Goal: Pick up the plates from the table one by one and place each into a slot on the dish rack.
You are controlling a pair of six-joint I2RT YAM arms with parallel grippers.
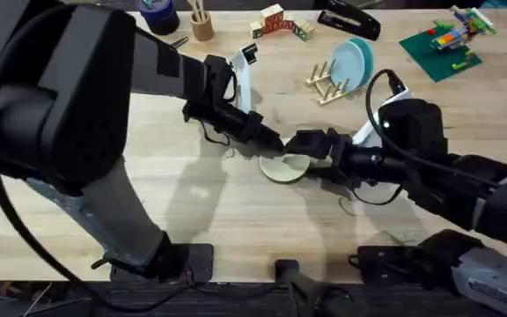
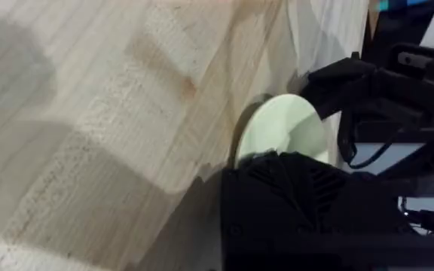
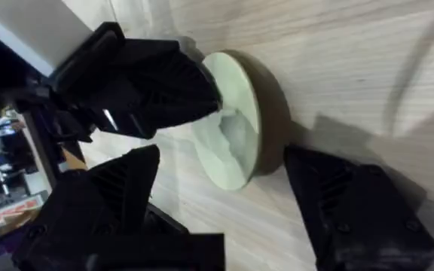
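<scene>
The cream-yellow plate (image 1: 285, 167) lay near the middle of the tabletop (image 1: 192, 202), with both tools meeting at it. The left tool (image 1: 271, 143) touched its far rim; its fingers were together. The right tool (image 3: 221, 203) stood apart, fingers straddling the plate's edge but not yet pinching. The risk, as I judge it — two tools crowding one thin plate could bump each other, or push the plate so it slides flat instead of lifting. The light blue plate (image 1: 352, 62) already stood in the dish rack (image 1: 326, 81), well apart toward the far side. Toy blocks (image 1: 275, 21) and a cup (image 1: 202, 25) sat beyond — nothing lay between plate and rack.
</scene>
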